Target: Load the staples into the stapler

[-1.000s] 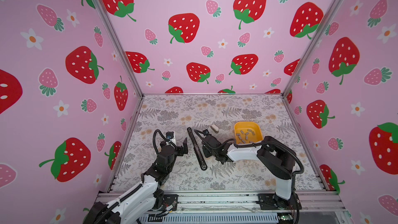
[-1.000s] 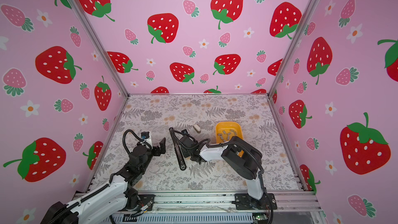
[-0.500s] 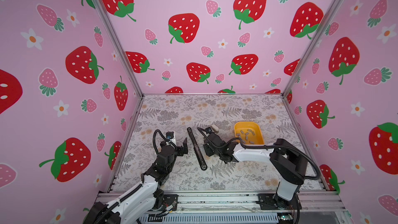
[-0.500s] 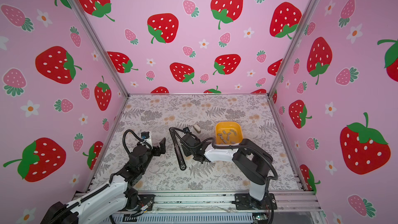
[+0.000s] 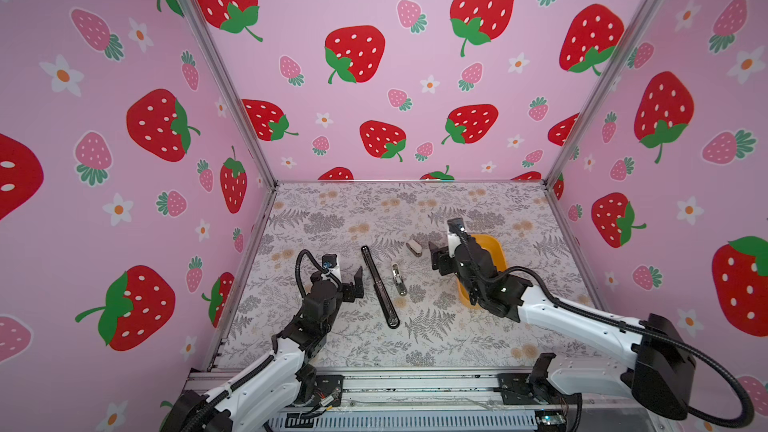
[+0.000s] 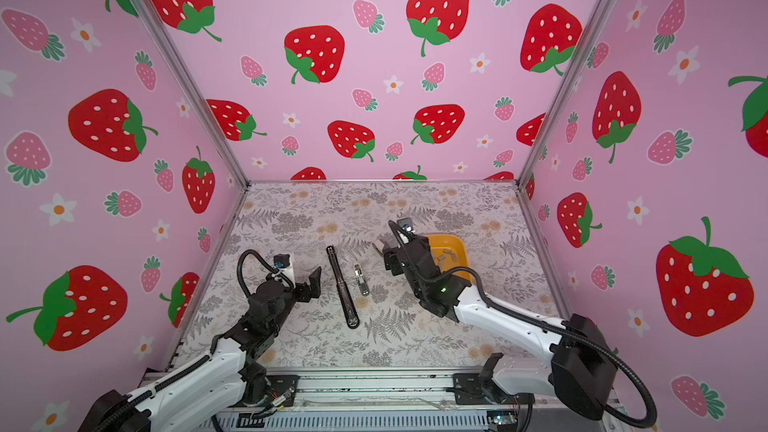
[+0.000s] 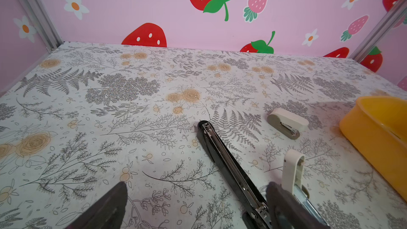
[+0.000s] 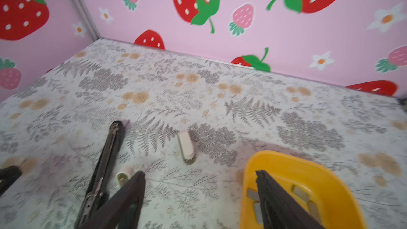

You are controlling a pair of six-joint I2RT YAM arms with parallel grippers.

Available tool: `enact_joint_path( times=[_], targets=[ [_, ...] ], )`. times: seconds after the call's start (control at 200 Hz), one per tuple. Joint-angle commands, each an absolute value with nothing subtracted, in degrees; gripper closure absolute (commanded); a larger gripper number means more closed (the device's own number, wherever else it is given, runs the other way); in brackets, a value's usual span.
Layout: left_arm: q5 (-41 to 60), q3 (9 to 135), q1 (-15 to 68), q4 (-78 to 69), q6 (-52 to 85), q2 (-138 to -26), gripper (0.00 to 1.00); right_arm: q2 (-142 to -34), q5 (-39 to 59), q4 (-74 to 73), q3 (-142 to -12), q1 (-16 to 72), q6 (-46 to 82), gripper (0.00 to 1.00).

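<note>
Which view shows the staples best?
The right wrist view: the staples lie close, though blurred, in the yellow bowl. In a top view the staples look tiny. The left wrist view shows only the bowl's outside.

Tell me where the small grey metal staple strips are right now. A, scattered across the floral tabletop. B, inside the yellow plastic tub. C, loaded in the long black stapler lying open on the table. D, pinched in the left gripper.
B: the right wrist view shows the small grey metal staple strips lying on the bottom of the yellow plastic tub, and none is seen anywhere else.
</note>
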State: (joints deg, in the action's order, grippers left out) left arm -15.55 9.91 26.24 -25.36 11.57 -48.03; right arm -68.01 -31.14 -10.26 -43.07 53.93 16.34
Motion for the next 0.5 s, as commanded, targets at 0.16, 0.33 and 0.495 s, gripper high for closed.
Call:
enact_joint_path(
  times=[0.16,0.33,0.495],
  targets=[
    [-7.61,13.44,26.01,-28.15,10.13,-47.5,0.01,-59.25,-33.35,-22.36,-29.25,40.2,8.85,0.14],
    [-6.33,17.67,25.99,-27.27,8.82,-49.58,0.0,-59.78,-31.29,-35.56,-20.69,37.01,7.61,0.15],
    [-0.62,22.94,26.09,-29.24,5.61,-54.11,0.0,-61.05,-29.64,-41.54,-16.98,36.83,7.28,0.14]
  ],
)
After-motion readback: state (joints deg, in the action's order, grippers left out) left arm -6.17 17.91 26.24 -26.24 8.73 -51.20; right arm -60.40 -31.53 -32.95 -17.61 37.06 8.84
